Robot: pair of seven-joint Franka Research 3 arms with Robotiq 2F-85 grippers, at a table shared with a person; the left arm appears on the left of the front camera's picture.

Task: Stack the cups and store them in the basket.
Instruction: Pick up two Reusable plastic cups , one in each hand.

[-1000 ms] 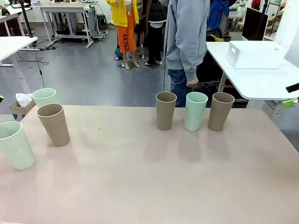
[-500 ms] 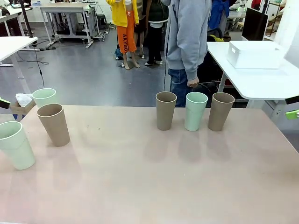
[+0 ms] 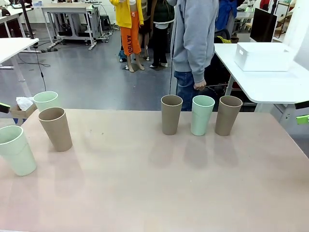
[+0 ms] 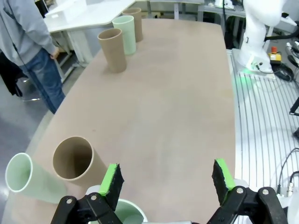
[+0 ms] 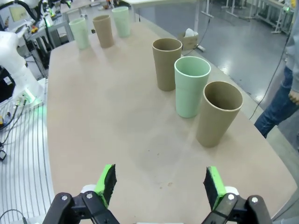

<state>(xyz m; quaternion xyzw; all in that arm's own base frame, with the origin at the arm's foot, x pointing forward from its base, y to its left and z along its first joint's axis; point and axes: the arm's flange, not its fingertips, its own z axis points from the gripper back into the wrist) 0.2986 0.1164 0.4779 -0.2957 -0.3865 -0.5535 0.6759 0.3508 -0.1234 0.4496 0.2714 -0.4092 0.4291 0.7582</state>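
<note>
Three cups stand in a row at the table's far middle: tan (image 3: pixel 171 114), mint (image 3: pixel 202 115), tan (image 3: pixel 228 115). Three more stand at the left: mint (image 3: pixel 46 100), tan (image 3: pixel 55 128), mint (image 3: pixel 17 150). The white basket (image 3: pixel 264 56) sits on a side table at the back right. My left gripper (image 4: pixel 167 179) hangs open over the left group, above the near mint cup (image 4: pixel 125 215) and beside the tan cup (image 4: pixel 74 161). My right gripper (image 5: pixel 160 184) is open and empty, short of the tan cup (image 5: pixel 218 113) at the row's end.
A person in a grey hoodie (image 3: pixel 194 34) stands at the far edge behind the row of cups. The side table (image 3: pixel 270 84) stands off to the right. The wide middle of the table (image 3: pixel 145 183) is bare. The other arm's base (image 4: pixel 254 32) rises beyond the table.
At the right edge of the front view my right gripper's green pad has dropped lower. A tip of my left gripper has come in at the left edge. The cups have not moved.
</note>
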